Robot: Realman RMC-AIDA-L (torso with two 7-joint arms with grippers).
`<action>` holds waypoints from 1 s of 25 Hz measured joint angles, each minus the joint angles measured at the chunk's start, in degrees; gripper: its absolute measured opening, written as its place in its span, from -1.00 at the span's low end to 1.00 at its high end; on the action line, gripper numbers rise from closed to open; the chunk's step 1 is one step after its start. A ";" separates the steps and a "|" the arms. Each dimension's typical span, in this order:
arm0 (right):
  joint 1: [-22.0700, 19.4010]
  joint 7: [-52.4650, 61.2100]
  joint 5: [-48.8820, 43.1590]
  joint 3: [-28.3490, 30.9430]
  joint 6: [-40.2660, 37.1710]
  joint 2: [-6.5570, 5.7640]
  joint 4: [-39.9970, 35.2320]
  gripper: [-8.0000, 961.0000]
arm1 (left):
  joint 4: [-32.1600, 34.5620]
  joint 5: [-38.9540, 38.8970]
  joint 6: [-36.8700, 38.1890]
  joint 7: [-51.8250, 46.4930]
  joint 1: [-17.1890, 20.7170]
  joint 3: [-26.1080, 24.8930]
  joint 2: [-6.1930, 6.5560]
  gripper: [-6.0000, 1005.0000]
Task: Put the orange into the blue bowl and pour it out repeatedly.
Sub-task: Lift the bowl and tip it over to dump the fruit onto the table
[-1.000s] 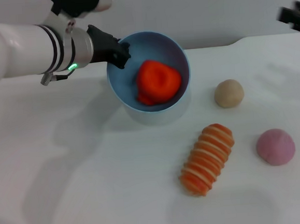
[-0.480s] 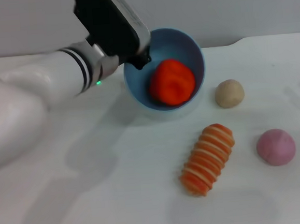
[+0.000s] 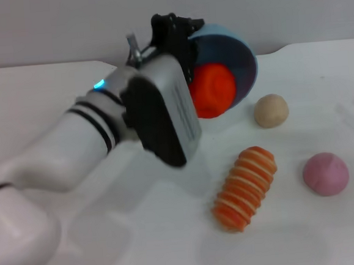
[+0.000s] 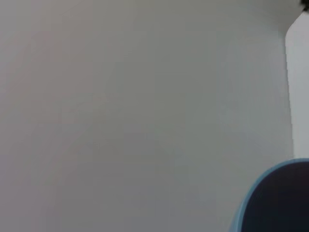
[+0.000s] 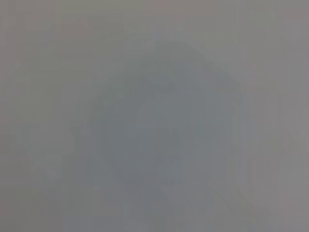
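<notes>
The orange (image 3: 212, 90) is spilling from the blue bowl (image 3: 240, 59), now tipped toward seven o'clock; the left hand (image 3: 178, 34) is gripping its rim, so the pour is still under way.

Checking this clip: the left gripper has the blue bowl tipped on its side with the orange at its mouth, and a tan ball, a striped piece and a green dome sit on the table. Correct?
Not quite: the dome is pink, not green, as the head view shows. The rest holds: the left gripper tips the blue bowl, orange at its mouth, with tan ball and striped piece.
</notes>
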 joint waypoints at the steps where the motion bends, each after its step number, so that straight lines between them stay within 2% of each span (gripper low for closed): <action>1: 0.05 0.00 0.00 0.00 0.00 0.00 0.20 0.29 | -0.18 0.02 -1.67 1.55 0.40 0.79 0.04 -0.99; 7: 0.50 -0.03 0.00 -0.23 0.07 -0.01 0.44 0.29 | -0.37 0.09 -7.65 13.22 4.14 5.61 -0.21 -0.99; 10: 0.95 -0.04 0.00 -0.30 0.08 -0.01 0.46 0.29 | -0.38 -0.15 -9.02 14.32 5.01 6.23 -0.23 -0.99; 18: 1.50 -0.05 0.00 -0.29 0.09 -0.01 0.50 0.29 | -1.57 -0.21 -14.87 17.43 5.71 7.70 -0.36 -0.99; 22: 1.28 -0.05 0.00 -0.43 0.40 0.00 0.57 0.29 | -4.62 -0.22 -20.92 21.23 5.68 8.93 -0.45 -0.99; 25: 1.08 -0.05 0.00 -0.50 0.64 0.00 0.98 0.29 | -5.54 -0.65 -22.83 22.29 5.57 9.35 -0.55 -0.99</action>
